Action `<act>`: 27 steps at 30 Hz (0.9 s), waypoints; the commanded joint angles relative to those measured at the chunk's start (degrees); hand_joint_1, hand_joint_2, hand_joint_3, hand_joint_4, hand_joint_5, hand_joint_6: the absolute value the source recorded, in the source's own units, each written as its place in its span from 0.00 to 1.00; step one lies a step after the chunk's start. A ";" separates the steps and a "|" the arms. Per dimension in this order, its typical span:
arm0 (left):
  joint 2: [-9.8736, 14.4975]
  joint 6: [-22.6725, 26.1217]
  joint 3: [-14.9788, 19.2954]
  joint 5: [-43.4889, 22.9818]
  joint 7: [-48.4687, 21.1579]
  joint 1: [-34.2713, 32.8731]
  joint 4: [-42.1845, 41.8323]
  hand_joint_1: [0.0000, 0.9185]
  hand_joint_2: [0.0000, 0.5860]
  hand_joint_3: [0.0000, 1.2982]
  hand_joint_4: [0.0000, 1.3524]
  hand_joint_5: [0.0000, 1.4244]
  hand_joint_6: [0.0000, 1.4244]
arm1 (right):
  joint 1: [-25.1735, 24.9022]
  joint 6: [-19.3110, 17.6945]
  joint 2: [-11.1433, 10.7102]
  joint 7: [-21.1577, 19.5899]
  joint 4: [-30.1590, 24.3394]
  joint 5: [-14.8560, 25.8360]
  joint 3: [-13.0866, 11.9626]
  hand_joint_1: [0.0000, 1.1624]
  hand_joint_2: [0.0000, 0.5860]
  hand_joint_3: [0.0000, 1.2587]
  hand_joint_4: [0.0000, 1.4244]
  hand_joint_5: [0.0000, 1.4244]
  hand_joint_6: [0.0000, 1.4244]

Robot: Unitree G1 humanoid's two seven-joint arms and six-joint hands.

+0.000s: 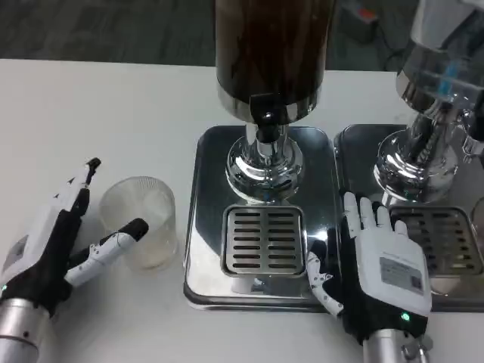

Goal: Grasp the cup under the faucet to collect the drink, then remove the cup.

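The fingers (113, 243) of the left hand (53, 249) are being held spread apart above the white table (91, 121), with nothing gripped; one fingertip is lying against the near side of the clear plastic cup (142, 221), though real contact cannot be confirmed, while another is pointing up and away just to the cup's left. The cup is standing upright on the table, left of the steel base tray (204, 227) and beside it, not on the slotted drip grate (262, 240) and not under the black faucet (265, 113) of the dark drink dispenser (268, 45). The right hand (378, 265) is being rested flat, back upward, across the seam between this tray and a second tray (355, 144) belonging to a clear dispenser (446, 53) on the right; its fingers are being kept straight and close together, holding nothing, with the thumb lying near the grate's right corner.
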 commanded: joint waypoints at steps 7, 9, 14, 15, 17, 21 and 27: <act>-1.67 -0.40 -2.13 0.87 1.34 -3.55 4.47 0.00 0.00 0.00 0.00 0.00 0.00 | -0.26 0.49 0.03 0.45 -0.79 1.12 -0.35 0.26 0.88 0.02 0.00 0.00 0.00; -1.68 -0.44 -2.21 0.94 1.87 -3.67 4.74 0.00 0.00 0.00 0.00 0.00 0.00 | 0.10 0.66 0.25 0.31 -0.92 1.12 -0.07 0.26 0.88 0.02 0.00 0.00 0.00; -1.35 -0.32 -2.75 1.15 2.70 -3.92 5.53 0.00 0.00 0.00 0.00 0.00 0.00 | 0.72 1.05 0.86 -0.10 -0.98 1.28 0.48 0.27 0.88 0.02 0.00 0.00 0.00; -1.32 -0.39 -2.84 1.15 2.84 -3.99 5.78 0.00 0.00 0.00 0.00 0.00 0.00 | 0.76 1.11 0.92 -0.16 -0.98 1.28 0.53 0.27 0.88 0.02 0.00 0.00 0.00; -1.31 -0.57 -2.92 0.96 2.73 -4.12 6.14 0.00 0.00 0.00 0.00 0.00 0.00 | 0.84 1.18 0.98 -0.26 -1.00 1.30 0.58 0.27 0.88 0.02 0.00 0.00 0.00; -1.66 -0.82 -2.93 0.03 1.71 -5.19 7.42 0.00 0.00 0.00 0.00 0.00 0.00 | 0.80 0.83 1.07 -0.49 -0.48 2.14 0.23 0.27 0.88 0.03 0.00 0.00 0.00; -1.89 -3.24 -3.33 -0.57 0.25 -6.07 8.47 0.00 0.00 0.00 0.00 0.01 0.00 | 0.75 0.91 1.09 -0.47 -0.21 2.70 0.46 0.27 0.88 0.03 0.00 0.00 0.00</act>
